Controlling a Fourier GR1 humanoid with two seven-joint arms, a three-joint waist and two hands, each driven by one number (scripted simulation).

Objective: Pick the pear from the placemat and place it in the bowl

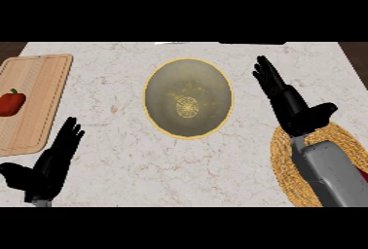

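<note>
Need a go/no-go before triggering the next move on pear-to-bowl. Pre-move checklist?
1. Pear in sight: not ok. Only a sliver shows; the right forearm covers much of the placemat.
2. Bowl empty and uncovered: ok.
3. Right robot hand open and holding nothing: ok, fingers straight.
4. Right robot hand over placemat: not ok. It is past the mat's far edge, above bare counter beside the bowl.
5. Left robot hand out of the way: ok, open at lower left.
6. Pepper clear of path: ok, on the board at far left.

A pale, brown-veined marble counter (115, 160) lay evenly lit; dark floor (358, 52) showed past the counter's edges.
</note>
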